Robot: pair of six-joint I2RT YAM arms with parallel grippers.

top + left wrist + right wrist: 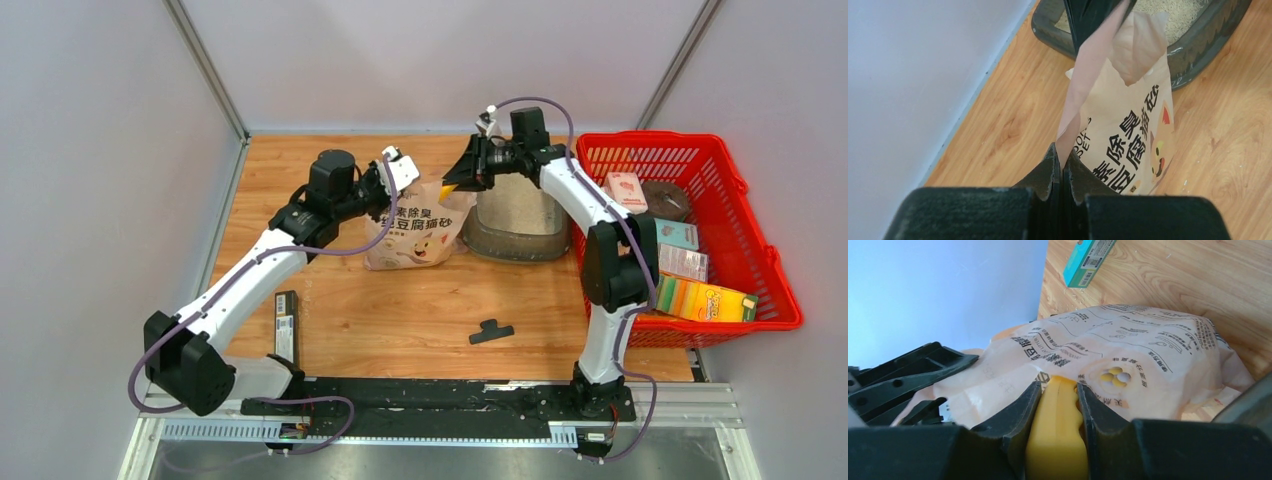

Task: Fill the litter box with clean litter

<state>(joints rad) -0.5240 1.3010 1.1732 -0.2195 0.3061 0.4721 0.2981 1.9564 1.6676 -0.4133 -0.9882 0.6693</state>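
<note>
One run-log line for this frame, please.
left gripper: shut on bag edge | right gripper: shut on yellow scoop, by bag | litter box: some litter inside

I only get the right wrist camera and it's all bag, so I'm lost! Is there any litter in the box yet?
Observer: Yes. From above, pale litter already lies in the grey litter box, right beside the bag.
Operator: Is anything holding the bag?
Observer: The left gripper is shut on the bag's top edge.
Operator: And what's the yellow thing between my fingers?
Observer: It's a scoop held in the right gripper. Its tip is at the top of the bag, next to the box.
</note>
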